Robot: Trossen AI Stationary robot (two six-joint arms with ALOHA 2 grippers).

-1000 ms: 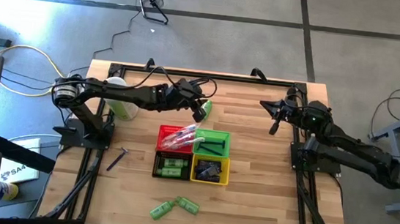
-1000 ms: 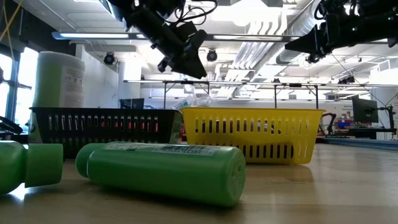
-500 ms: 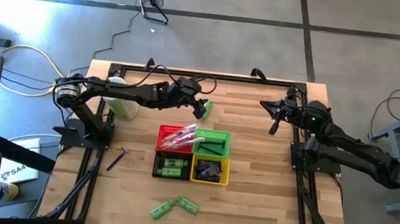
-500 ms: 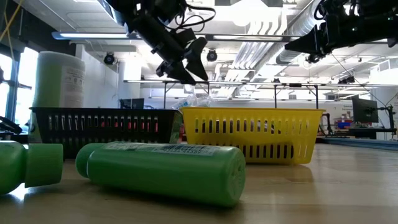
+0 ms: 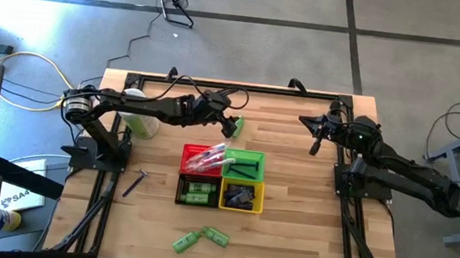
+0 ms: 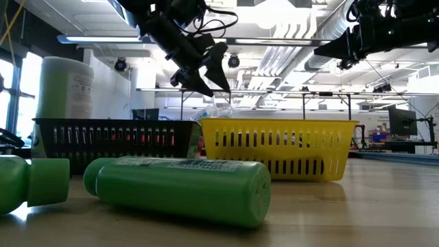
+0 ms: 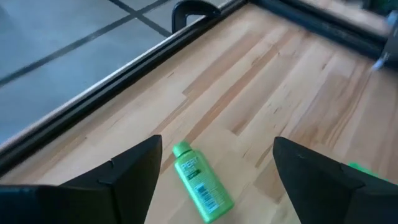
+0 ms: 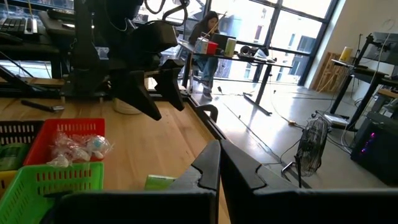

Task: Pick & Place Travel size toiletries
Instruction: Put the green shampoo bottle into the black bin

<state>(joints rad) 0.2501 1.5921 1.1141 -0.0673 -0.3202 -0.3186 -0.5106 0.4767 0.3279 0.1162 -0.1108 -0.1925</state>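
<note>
While the white cup (image 5: 136,118) at the far left shows only unreadable print, the left gripper (image 5: 232,126) hangs with its fingers spread wide above a small green bottle (image 7: 201,188) lying on the pale wood-plank table (image 5: 293,182); its label is too blurred to read. Slatted plastic baskets (image 5: 221,179) cluster mid-table, two more smooth green bottles (image 5: 200,239) before them. The right gripper (image 5: 316,142) waits clenched at the right.

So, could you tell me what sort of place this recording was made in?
Probably an open robotics lab or workshop: exposed ceiling ducts overhead, workbenches by tall windows, and a wooden table fitted with two robot arms.
</note>
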